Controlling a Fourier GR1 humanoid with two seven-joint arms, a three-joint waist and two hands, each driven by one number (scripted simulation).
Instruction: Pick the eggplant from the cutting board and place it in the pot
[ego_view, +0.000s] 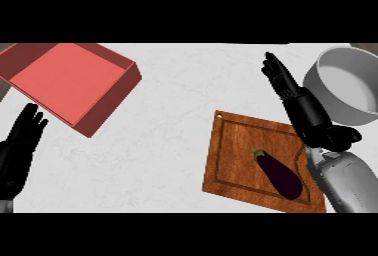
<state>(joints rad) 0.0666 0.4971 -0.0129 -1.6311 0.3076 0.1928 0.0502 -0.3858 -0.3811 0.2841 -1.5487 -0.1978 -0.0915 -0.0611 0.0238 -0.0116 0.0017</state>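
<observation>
Surface (170, 125): white w/ faint grey marbling. Cutting board (240, 150): reddish-brown wood grain, darker groove near edge. Eggplant (282, 176): deep purple, almost black, green stem. Pot (347, 87): plain light grey. Open box (70, 80): coral-red inside, darker red walls. Both hands black, left (18, 150) & right (284, 82); forearm grey.

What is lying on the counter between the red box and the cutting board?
Nothing: in the head view the counter is bare between the red box and the cutting board.

Pot (347, 85) cut off at right edge; cutting board (244, 160) corner behind right forearm (347, 182).
</observation>
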